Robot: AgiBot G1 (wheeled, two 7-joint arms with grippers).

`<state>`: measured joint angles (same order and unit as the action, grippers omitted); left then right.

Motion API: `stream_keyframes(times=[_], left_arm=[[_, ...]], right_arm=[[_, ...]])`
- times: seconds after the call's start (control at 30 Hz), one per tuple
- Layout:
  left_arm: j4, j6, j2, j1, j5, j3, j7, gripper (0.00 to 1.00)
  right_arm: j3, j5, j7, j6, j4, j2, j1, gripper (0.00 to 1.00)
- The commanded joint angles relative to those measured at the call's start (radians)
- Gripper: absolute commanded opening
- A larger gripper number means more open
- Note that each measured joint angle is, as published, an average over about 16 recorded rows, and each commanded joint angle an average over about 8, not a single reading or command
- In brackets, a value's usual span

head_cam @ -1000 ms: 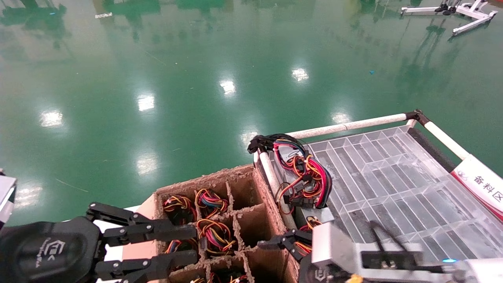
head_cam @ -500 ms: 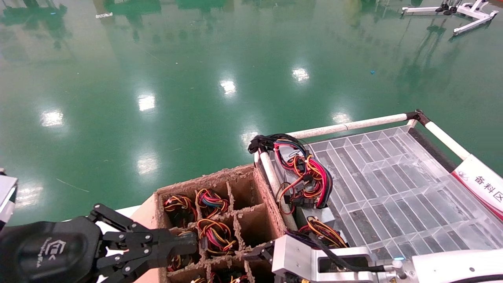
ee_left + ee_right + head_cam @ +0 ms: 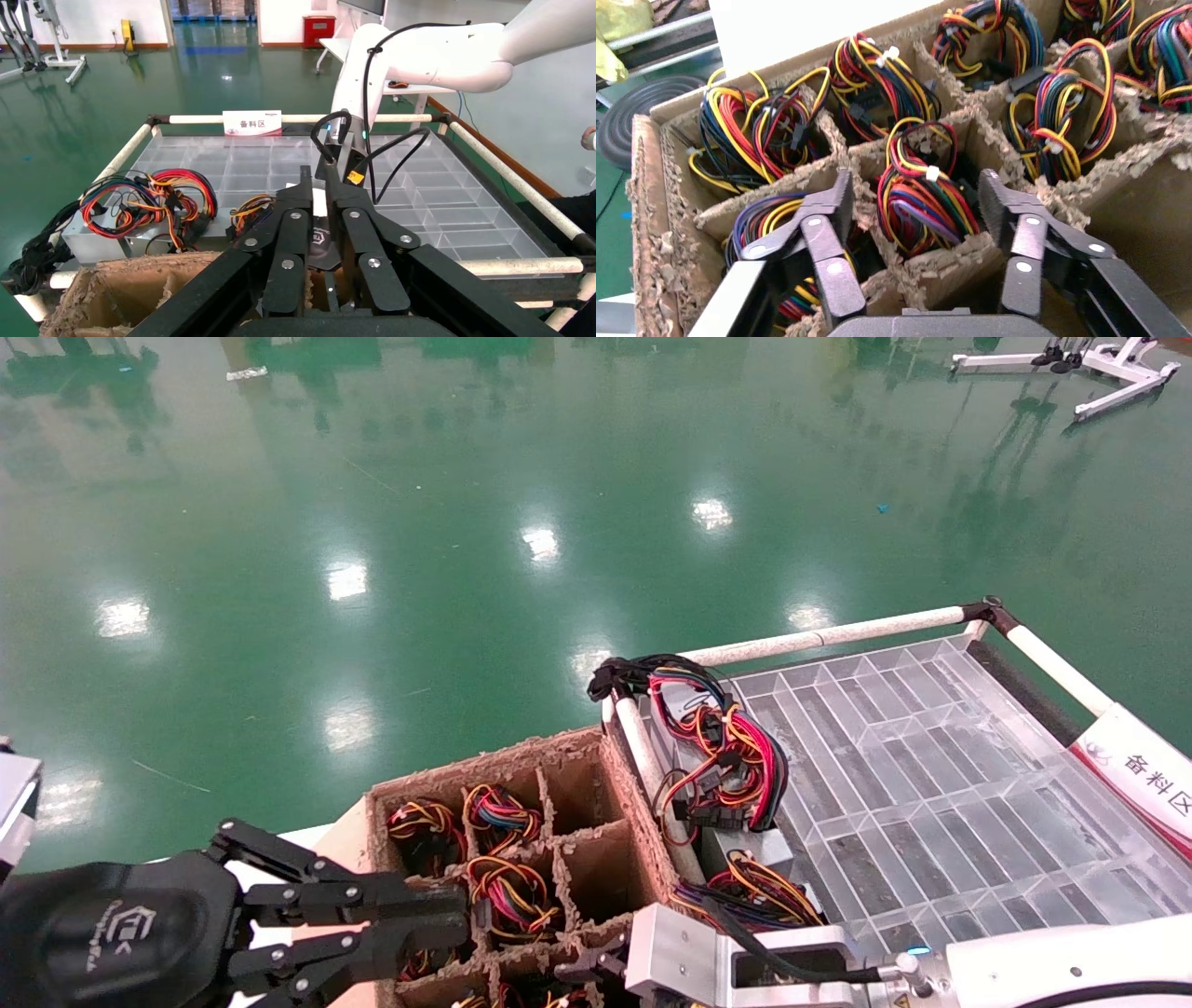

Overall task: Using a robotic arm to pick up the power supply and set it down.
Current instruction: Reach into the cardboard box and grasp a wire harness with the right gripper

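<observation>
The right tool (image 3: 914,203) is hanging spread wide above the divided cardboard box (image 3: 521,803), one finger (image 3: 828,232) on each side of a single cell, its white-and-silver arm (image 3: 1052,966) reaching in from the box's right. The left tool (image 3: 447,929) is hovering over the box's left edge, fingers nearly together.

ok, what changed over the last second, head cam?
The right gripper swung left off the clear tray, across the cardboard box's right wall; its open fingers now straddle a wire bundle in one cell, nothing gripped. The left gripper narrowed, then part reopened, beside the box. Both power supplies on the tray stayed put.
</observation>
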<state>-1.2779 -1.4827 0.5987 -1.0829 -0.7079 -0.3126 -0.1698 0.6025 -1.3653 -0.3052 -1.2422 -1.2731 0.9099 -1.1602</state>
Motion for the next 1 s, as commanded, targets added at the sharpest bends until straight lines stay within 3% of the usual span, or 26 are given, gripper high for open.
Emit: stream_keyframes(times=[0.03, 0.67, 1.0], left_arm=[[0.0, 0.0, 0.0, 0.0, 0.0, 0.0, 0.0, 1.0], [0.0, 0.0, 0.0, 0.0, 0.001, -0.001, 0.0, 1.0], [0.0, 0.0, 0.0, 0.0, 0.001, -0.001, 0.001, 1.0]], right_arm=[[0.003, -0.005, -0.002, 0.0, 0.003, 0.002, -0.001, 0.0], [-0.002, 0.006, -0.002, -0.003, 0.01, -0.007, 0.006, 0.0], [-0.064, 0.118, -0.001, -0.017, -0.02, -0.052, 0.014, 0.0]])
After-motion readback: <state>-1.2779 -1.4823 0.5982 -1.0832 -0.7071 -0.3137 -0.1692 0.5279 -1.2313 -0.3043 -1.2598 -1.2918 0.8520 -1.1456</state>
